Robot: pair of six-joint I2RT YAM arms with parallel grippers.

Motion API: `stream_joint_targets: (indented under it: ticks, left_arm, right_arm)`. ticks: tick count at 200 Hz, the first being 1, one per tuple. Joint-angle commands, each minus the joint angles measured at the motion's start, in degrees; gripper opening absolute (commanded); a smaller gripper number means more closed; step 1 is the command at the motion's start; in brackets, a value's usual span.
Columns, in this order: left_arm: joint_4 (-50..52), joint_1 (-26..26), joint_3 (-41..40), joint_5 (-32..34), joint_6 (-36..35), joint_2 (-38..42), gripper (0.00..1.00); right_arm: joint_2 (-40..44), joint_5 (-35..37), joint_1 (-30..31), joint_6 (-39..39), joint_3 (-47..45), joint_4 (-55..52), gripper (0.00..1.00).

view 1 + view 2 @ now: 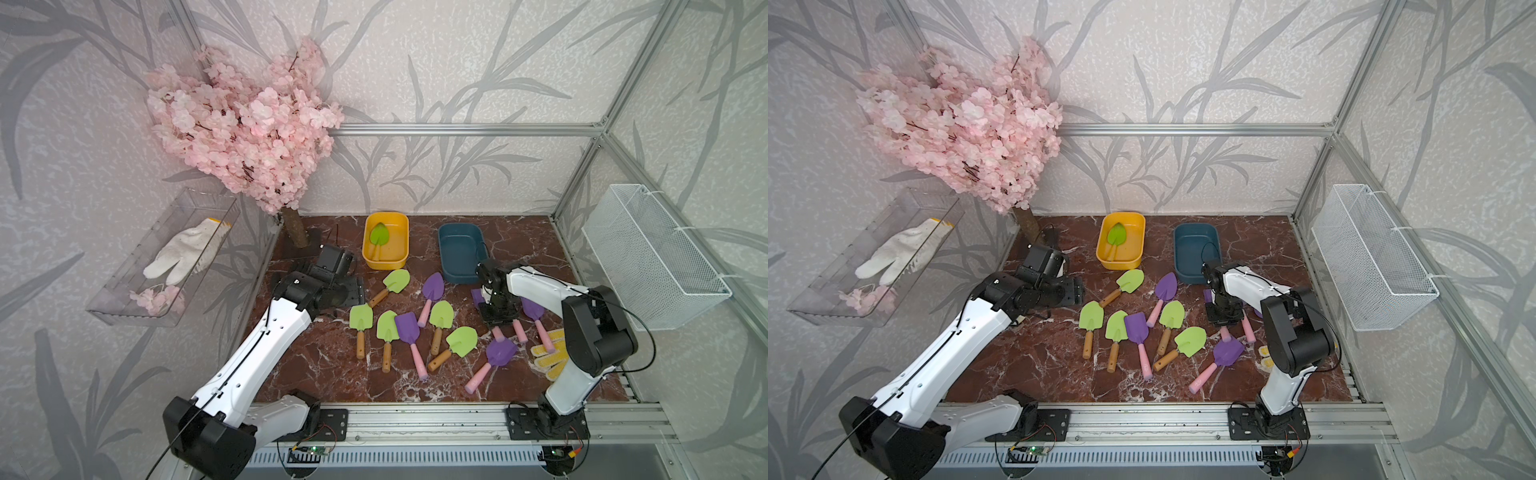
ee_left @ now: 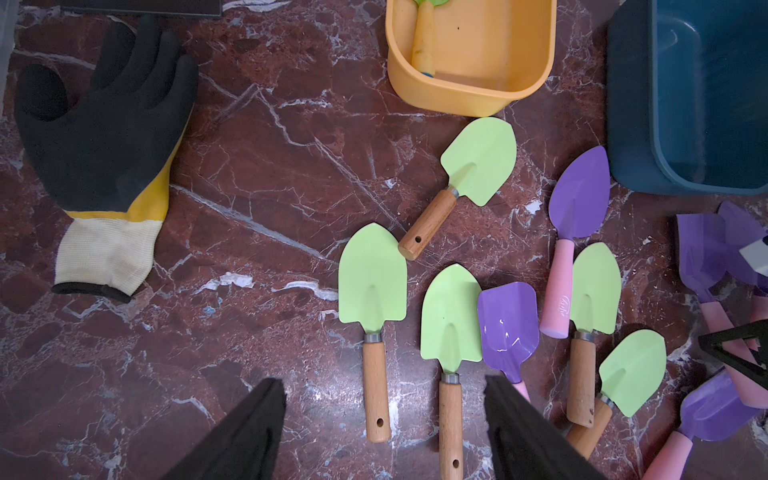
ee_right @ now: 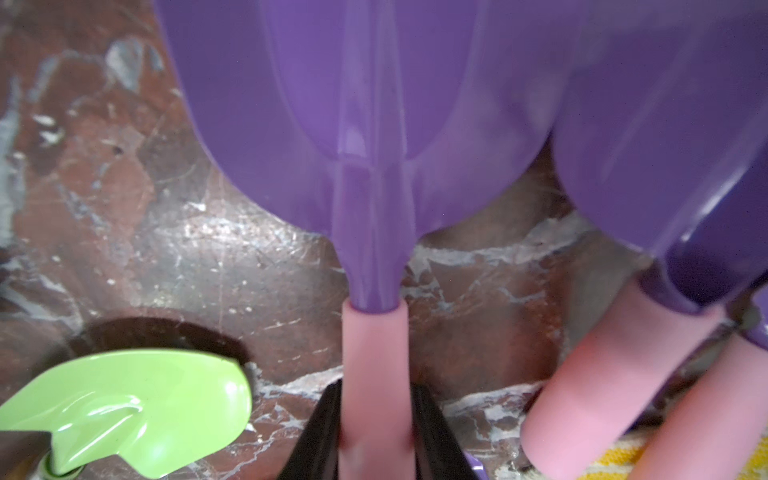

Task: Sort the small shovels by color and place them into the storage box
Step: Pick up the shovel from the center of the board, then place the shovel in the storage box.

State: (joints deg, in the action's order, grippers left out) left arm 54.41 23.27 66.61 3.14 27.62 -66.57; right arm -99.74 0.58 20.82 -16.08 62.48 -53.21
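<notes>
Several small shovels lie mid-table: green blades with wooden handles (image 1: 360, 318) (image 2: 372, 278) and purple blades with pink handles (image 1: 407, 326) (image 2: 509, 324). One green shovel (image 1: 378, 235) lies in the yellow box (image 1: 384, 264). The blue box (image 1: 457, 276) holds nothing. My right gripper (image 1: 498, 316) (image 3: 376, 399) points down, shut on the pink handle (image 3: 374, 353) of a purple shovel (image 3: 365, 124) low over the table. My left gripper (image 1: 351, 291) (image 2: 384, 386) hangs open above two wooden handles, holding nothing.
A black and yellow glove (image 2: 108, 137) lies left of the shovels. A yellow-dotted glove (image 1: 548, 353) sits by the right arm. A pink blossom tree (image 1: 249, 133) stands back left. A clear tray (image 1: 124, 307) and a wire basket (image 1: 652, 257) hang on the side walls.
</notes>
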Motion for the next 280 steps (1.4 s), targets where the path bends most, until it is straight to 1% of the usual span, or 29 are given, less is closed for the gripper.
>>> stream_joint_targets:
  ticks: [1,70,108,123,149,170,189,210,254,280]
  left_arm:
    - [1.7,0.3,1.7,0.7,-0.4,1.7,0.78]
    - [2.3,0.4,1.8,0.7,0.2,2.3,0.78]
    - [2.3,0.5,1.8,0.6,0.8,2.4,0.78]
    - [2.5,0.6,2.0,0.7,1.0,2.4,0.78]
    - [2.4,0.8,2.2,0.8,1.3,2.2,0.78]
    - [2.1,1.0,2.2,0.9,1.5,2.0,0.78]
    - [1.9,1.3,2.5,0.8,1.6,1.5,0.78]
    - [2.0,1.3,2.6,1.3,1.7,1.5,0.78]
    - [2.1,1.3,2.6,1.6,1.7,1.4,0.78]
    - [2.3,1.3,2.6,1.5,1.8,1.2,0.78]
  right_arm:
    - [3.6,0.1,0.7,0.3,1.7,-2.2,0.22]
    - [7.8,-0.5,2.1,-0.9,2.1,-6.5,0.19]
    - [11.2,-2.5,2.8,-1.9,2.2,-11.0,0.19]
    - [13.0,-2.2,3.2,-2.2,2.9,-13.3,0.19]
    - [16.3,-2.5,3.2,-2.2,6.4,-17.4,0.19]
    - [16.9,0.3,3.2,-1.9,12.6,-20.0,0.19]
    - [15.0,1.6,3.0,-1.3,18.5,-20.4,0.19]
    - [10.2,1.6,2.5,-1.1,24.5,-19.4,0.19]
    - [-3.7,0.7,0.4,-2.2,36.5,-16.2,0.19]
    - [-10.7,-0.5,-1.3,-3.6,41.6,-13.4,0.18]
